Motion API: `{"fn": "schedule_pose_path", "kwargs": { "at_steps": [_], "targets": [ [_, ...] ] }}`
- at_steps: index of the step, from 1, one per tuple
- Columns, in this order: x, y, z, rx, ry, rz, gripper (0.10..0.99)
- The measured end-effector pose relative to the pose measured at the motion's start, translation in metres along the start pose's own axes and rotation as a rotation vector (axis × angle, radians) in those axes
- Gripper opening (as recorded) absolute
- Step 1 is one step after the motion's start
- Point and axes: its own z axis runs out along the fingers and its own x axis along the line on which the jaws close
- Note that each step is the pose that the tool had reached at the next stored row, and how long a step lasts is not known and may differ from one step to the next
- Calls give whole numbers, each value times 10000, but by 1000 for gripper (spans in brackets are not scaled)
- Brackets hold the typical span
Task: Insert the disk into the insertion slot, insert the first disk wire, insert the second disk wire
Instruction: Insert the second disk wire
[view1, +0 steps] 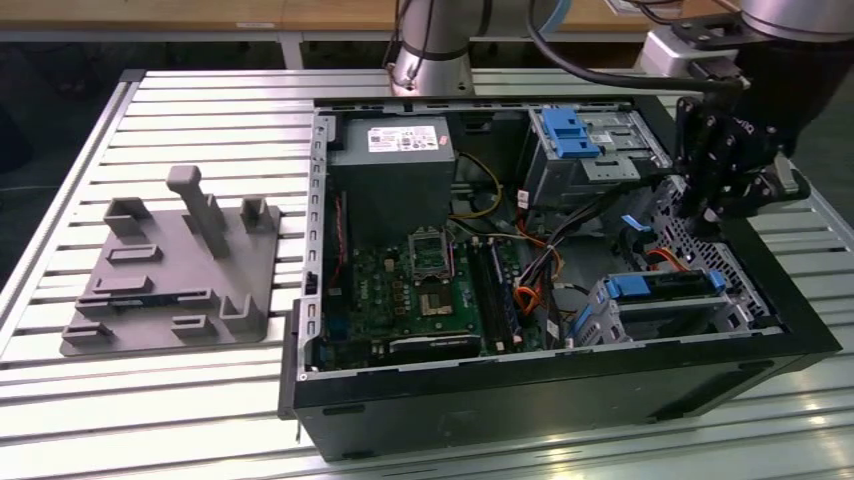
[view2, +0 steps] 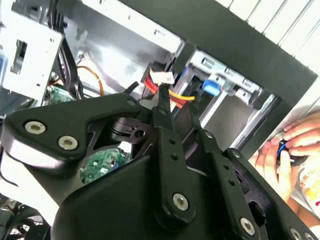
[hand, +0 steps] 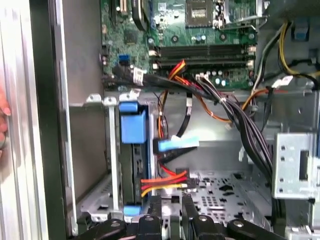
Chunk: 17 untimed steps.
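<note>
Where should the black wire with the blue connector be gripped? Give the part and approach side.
Best on the blue connector, across its broad flat faces, behind the end pointing at the disk. Come from the open side of the case, where the gripper is. The black wire looks limp, so holding it likely would not steer the plug.

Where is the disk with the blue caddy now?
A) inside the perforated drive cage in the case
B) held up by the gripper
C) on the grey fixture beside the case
A: the disk sits in the insertion slot, its blue caddy framed by the cage walls.
</note>
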Motion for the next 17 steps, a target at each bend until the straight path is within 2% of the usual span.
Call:
{"fn": "schedule_pose_path", "kwargs": {
  "at_steps": [6, 9, 10, 13, 17],
  "targets": [
    [-6, 111, -45, 72, 240, -30, 302],
    [-38, 166, -74, 108, 341, -37, 302],
    [-50, 184, -84, 110, 406, -45, 302],
    [-86, 234, -103, 118, 665, -75, 302],
    [-141, 300, -117, 132, 1137, -130, 302]
  ]
}}
